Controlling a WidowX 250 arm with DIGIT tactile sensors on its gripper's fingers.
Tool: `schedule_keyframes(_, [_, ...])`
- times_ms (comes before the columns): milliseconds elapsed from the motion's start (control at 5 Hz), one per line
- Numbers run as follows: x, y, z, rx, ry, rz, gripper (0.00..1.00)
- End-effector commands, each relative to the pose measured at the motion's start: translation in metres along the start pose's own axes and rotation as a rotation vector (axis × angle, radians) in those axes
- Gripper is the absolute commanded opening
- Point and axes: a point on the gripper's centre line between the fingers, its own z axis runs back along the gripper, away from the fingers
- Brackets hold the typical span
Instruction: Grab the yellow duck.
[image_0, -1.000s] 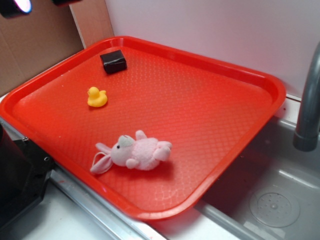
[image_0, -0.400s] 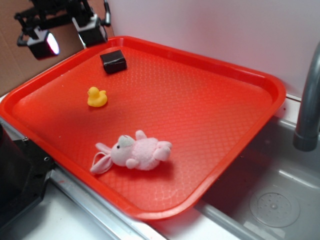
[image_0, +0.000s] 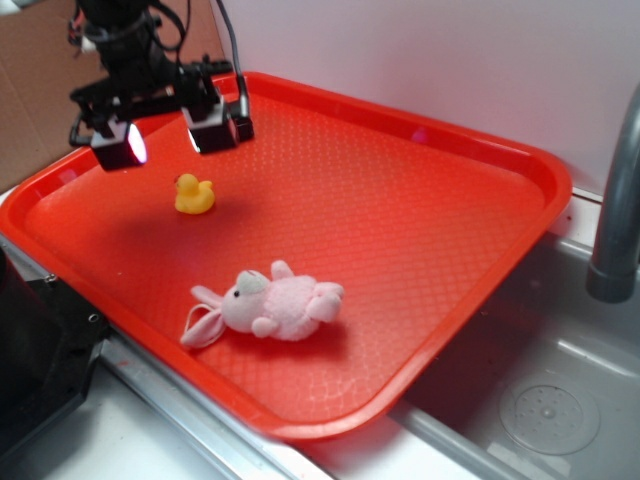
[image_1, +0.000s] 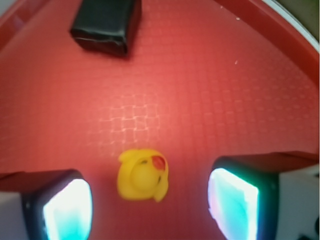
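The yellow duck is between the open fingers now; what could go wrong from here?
1. In the wrist view the yellow duck sits roughly centred in the open gripper, but closing off-centre may push it sideways.
2. The duck looks glossy and rounded, so it may squirt out.
3. The black cube lies close beyond the duck; a descent too far forward might bump it.

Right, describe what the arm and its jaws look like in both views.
The arm is black, with black cables looping down its side. The gripper ends in two blocky black fingers whose inner pads glow, pinkish-white in the exterior view and white to teal in the wrist view. No markings are readable.
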Motion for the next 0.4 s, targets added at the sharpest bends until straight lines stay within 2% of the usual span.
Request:
schedule_keyframes(0, [0.0109, -0.0099, -0.0257, -0.004, 0.007, -0.025, 1.0])
schedule_keyframes(200, [0.0088, -0.0109, -0.0349, 0.012, 0.021, -0.049, 1.0])
